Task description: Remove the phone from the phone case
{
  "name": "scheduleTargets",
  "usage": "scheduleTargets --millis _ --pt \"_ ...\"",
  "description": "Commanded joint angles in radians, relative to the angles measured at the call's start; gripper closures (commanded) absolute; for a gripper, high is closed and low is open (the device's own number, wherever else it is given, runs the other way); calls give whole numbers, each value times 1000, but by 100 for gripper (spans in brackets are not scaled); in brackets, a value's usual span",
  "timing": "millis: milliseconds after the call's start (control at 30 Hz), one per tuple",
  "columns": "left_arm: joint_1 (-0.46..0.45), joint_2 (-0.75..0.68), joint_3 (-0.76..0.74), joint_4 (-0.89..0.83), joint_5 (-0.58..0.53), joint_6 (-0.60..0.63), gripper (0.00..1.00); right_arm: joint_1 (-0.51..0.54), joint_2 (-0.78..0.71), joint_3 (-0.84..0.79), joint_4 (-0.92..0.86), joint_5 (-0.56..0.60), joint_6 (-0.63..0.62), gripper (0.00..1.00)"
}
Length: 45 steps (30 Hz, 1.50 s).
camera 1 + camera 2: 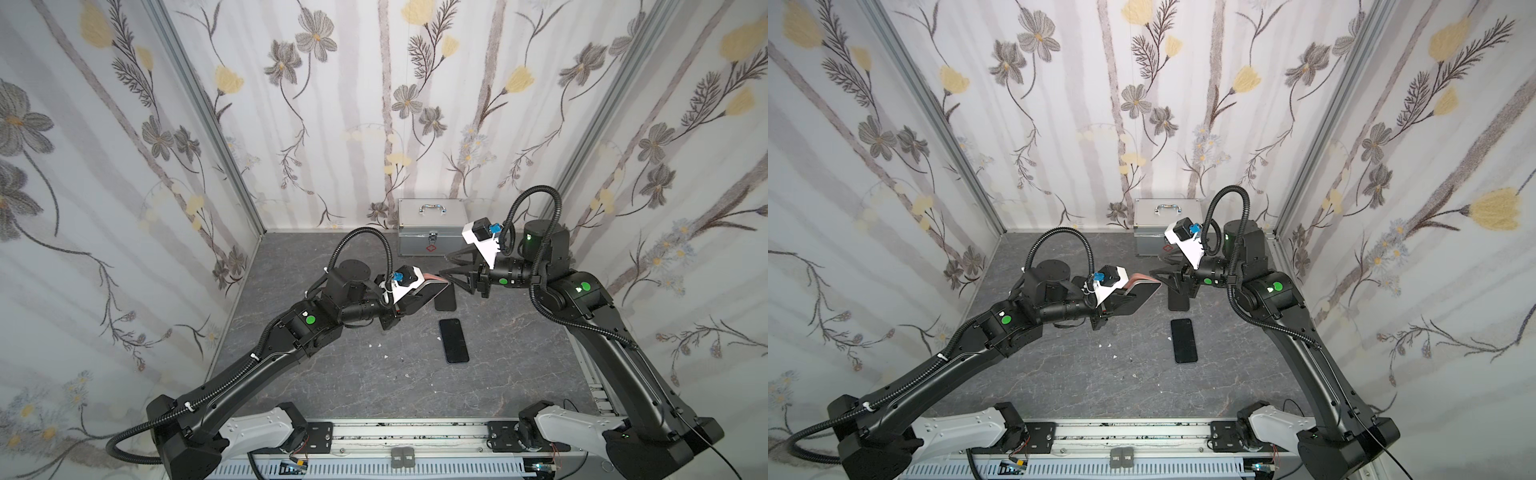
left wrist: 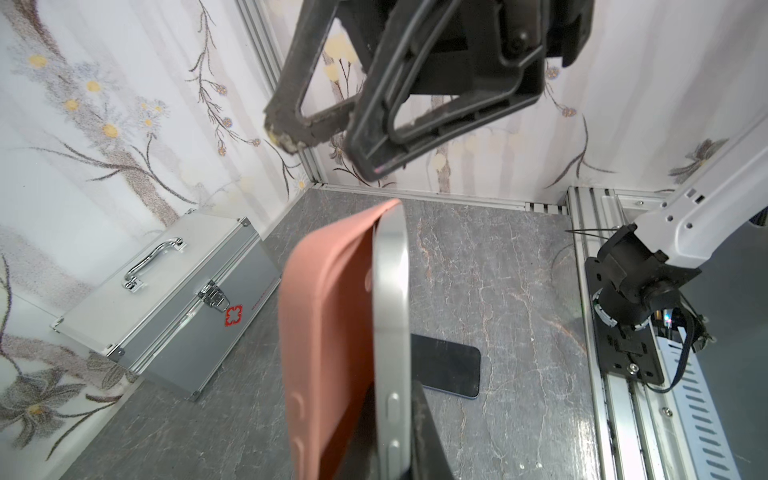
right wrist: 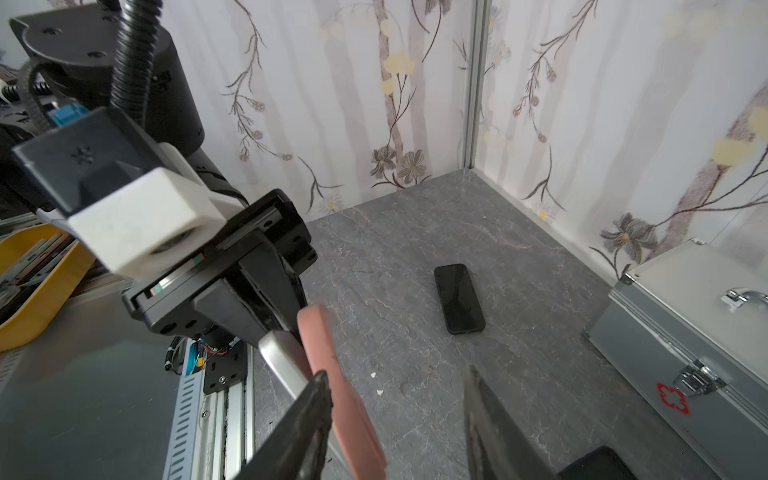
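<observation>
My left gripper (image 1: 409, 305) clamps the silver-edged phone (image 2: 390, 311) in its half-peeled salmon-pink silicone case (image 2: 328, 311); my right gripper (image 3: 397, 376) gapes alongside.

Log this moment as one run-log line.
left claw: shut on phone | right claw: open at case end | case: partly peeled off | second phone: flat on table

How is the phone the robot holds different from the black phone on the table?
The held phone sits tilted in the air, gripped by the left tool; the black phone lies flat on the table, untouched. The held phone has a silver edge and a pink case partly off; the black phone looks dark all over. Both are flat rectangles with rounded corners.
</observation>
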Motion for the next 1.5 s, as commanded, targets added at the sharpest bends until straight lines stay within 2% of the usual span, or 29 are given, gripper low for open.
scheduleTargets --millis 0,200,600,733,900,1200,1333,1400,1467 --pt "-19 20 31 -30 -19 81 100 22 25 30 -101 -41 -67 50" --pt "-37 24 27 -41 -38 91 100 44 33 41 -124 -58 -81 50" --pt "-39 10 18 -40 -40 93 100 45 82 50 -149 65 -58 51" --pt "-43 11 24 -40 -40 92 100 51 101 55 -167 38 -70 52" --pt "-43 15 27 -40 -53 99 100 79 119 60 -203 -47 -121 61" --pt "-43 23 23 -39 -100 100 100 81 102 57 -192 -64 -117 85" --pt "-44 21 23 -36 -114 89 100 76 97 41 -158 -29 -80 93" --pt "-43 21 30 -33 -93 72 100 67 102 24 -123 17 -20 99" --pt "-44 22 36 -31 -59 50 100 50 114 9 -96 58 44 100"
